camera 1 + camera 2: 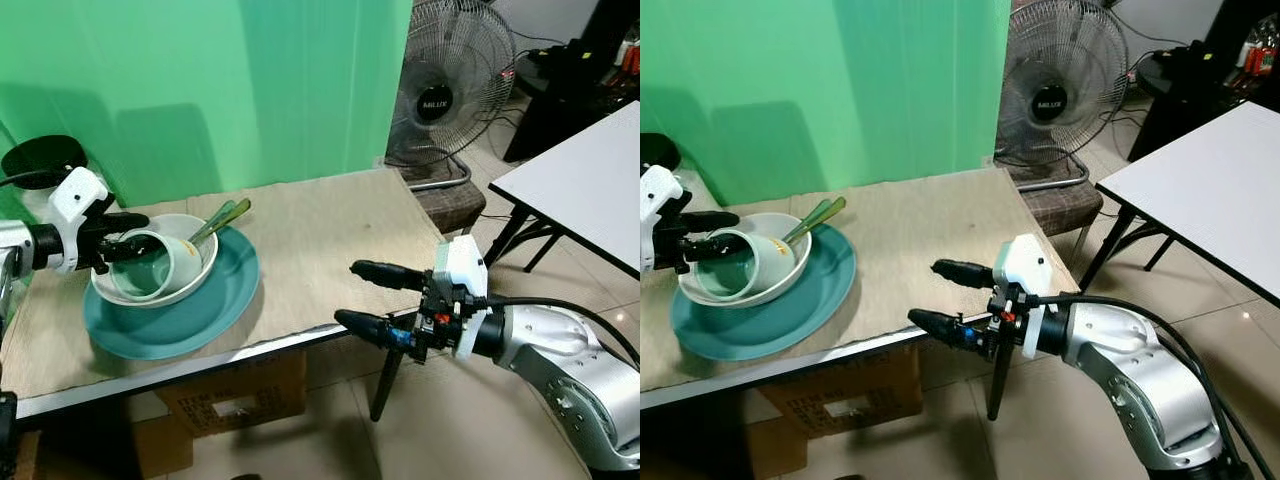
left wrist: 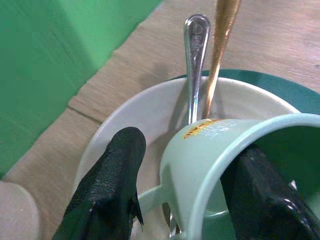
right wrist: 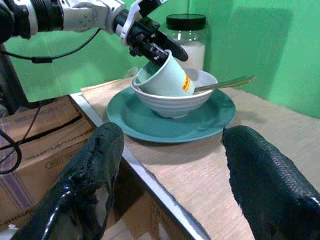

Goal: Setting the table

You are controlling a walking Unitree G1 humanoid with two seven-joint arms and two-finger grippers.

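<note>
A mint-green cup (image 1: 150, 262) lies tilted inside a white bowl (image 1: 195, 282), which stands on a teal plate (image 1: 215, 305) at the wooden table's left. My left gripper (image 1: 128, 240) is open around the cup's rim (image 2: 200, 165), one finger (image 2: 107, 187) outside by the handle and the other inside the cup. A silver spoon (image 2: 196, 60) and a gold-handled one (image 1: 228, 213) lean in the bowl. My right gripper (image 1: 345, 293) hovers open at the table's front right edge, holding nothing; in its wrist view the plate (image 3: 150, 122) lies ahead of it.
A jar with a black lid (image 1: 40, 162) stands behind the left arm. A standing fan (image 1: 455, 70) and a stool (image 1: 450, 205) are beyond the table's right end, and a white table (image 1: 590, 180) lies farther right. A cardboard box (image 1: 235, 395) sits under the table.
</note>
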